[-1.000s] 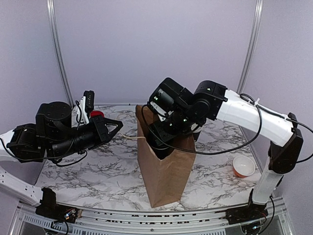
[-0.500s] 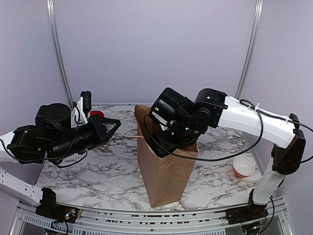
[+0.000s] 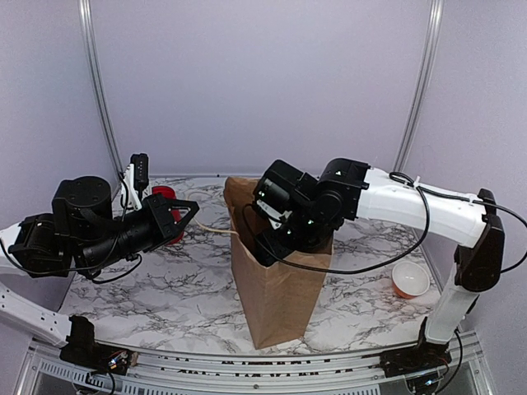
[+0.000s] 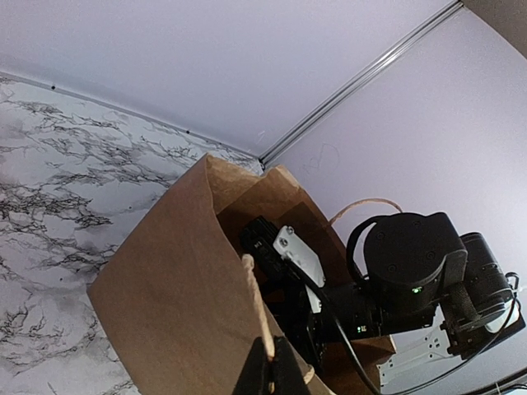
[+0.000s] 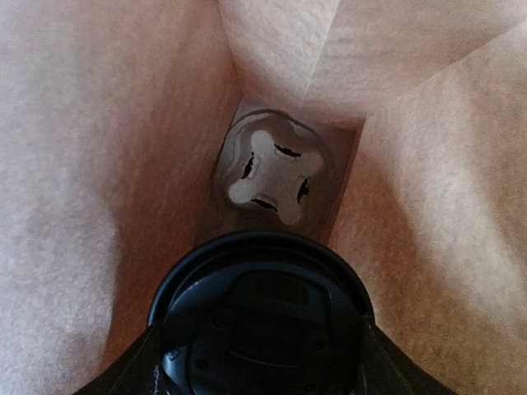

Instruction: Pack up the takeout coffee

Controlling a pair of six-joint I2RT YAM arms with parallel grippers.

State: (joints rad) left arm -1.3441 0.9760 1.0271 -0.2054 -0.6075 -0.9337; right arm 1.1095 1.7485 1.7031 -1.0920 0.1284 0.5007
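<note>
A brown paper bag (image 3: 280, 288) stands upright mid-table. My left gripper (image 3: 191, 210) is shut on the bag's rope handle (image 4: 257, 309), its fingertips (image 4: 272, 372) pinching the cord and holding the mouth wide. My right gripper (image 5: 262, 362) reaches down inside the bag and is shut on the takeout coffee (image 5: 262, 317). Only the cup's round black lid shows, with a dark finger on each side. Below it, a grey pulp cup holder (image 5: 272, 177) lies on the bag's floor. In the top view the bag's wall hides the cup and the right fingers.
A red cup (image 3: 165, 197) stands behind my left gripper at the back left. A small orange bowl (image 3: 410, 280) sits at the right, near my right arm's upright link. The bag's paper walls (image 5: 99, 164) close in tightly around the cup.
My right wrist has sunk deeper into the bag with the cup. My left arm has drawn slightly back to the left, still holding the handle.
</note>
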